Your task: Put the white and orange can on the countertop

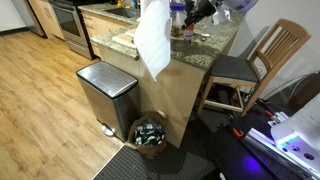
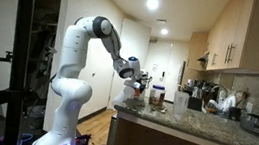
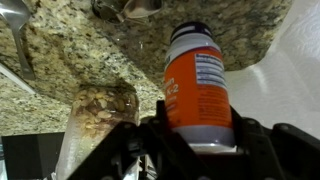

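Grips the can point(image 3: 197, 80) pinched in the pincer point(image 3: 197, 128), long axis in line with its reach, over the worktop point(image 3: 70, 55) near one edge, seemingly needing only lowering.

SS bin point(image 1: 105, 95), paper bag point(image 1: 150, 133), wood chair point(image 1: 234, 68)

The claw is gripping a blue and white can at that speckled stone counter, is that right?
Not blue: the can in the claw is orange and white, as the wrist view shows. It is indeed gripped at the speckled stone counter.
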You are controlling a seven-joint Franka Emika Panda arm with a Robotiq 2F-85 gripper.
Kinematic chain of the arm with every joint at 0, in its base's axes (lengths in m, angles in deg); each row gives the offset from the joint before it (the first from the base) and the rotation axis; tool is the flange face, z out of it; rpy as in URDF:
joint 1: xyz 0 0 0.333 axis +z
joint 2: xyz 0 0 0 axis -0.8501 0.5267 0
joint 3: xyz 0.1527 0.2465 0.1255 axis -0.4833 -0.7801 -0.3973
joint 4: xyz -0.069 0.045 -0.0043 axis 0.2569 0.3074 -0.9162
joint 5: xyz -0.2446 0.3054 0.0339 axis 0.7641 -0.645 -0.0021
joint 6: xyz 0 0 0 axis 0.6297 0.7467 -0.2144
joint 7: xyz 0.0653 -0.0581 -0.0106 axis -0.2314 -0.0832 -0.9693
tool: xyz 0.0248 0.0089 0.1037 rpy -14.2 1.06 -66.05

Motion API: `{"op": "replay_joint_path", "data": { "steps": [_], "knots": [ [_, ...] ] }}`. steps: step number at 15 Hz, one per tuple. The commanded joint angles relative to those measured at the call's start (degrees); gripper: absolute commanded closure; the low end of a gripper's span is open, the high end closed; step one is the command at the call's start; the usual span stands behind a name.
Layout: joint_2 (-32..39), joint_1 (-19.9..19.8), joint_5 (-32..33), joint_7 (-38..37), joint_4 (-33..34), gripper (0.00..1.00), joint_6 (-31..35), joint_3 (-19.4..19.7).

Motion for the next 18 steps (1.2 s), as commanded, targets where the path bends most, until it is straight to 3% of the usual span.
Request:
{"op": "replay_joint_path", "data": {
  "steps": [1,3,5,7,8,9,11,12,18],
  "knots": [
    [0.7,1.2,-5.5,1.6,0.9,0.75,4.1,-0.4],
    [1.1,2.2,-10.0,2.5,1.7,0.75,8.5,-0.8],
    [1.5,2.6,-9.7,2.4,1.6,0.75,12.9,-0.8],
    [1.9,1.7,-6.2,0.7,-0.1,0.75,14.5,-0.4],
    [0.6,2.3,-7.3,0.7,0.4,0.75,12.0,-0.5],
    [0.9,2.3,-7.3,0.6,0.4,0.5,12.1,-0.4],
    [0.9,2.3,-7.3,0.6,0.4,0.5,12.1,-0.5],
    [0.9,2.4,-7.3,0.5,0.4,0.75,12.1,-0.5],
    [0.4,1.9,-6.0,-0.4,-0.5,0.75,8.3,-0.2]
  ]
}}
